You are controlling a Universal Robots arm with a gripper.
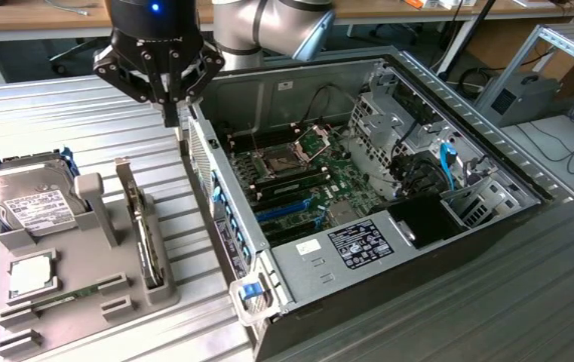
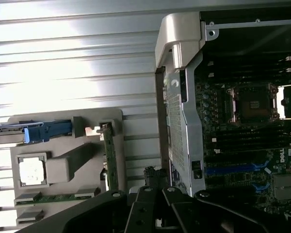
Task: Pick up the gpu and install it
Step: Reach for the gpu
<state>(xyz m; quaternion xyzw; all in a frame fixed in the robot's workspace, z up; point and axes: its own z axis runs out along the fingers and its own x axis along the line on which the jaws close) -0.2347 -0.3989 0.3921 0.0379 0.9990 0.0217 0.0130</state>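
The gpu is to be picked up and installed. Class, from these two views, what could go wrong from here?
1. The gripper hangs shut close to the case's rear wall; a sideways move might strike it.
2. The gpu stands on edge, unheld, in a narrow slot of the grey holder; a shut gripper coming down could hit its top edge and tilt it.
3. The hard drive stands nearby in the same holder and might get bumped.

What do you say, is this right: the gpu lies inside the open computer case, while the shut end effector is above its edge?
No. The exterior view shows the gpu standing on edge in the grey holder beside the computer case; the shut end effector is above the case's edge.
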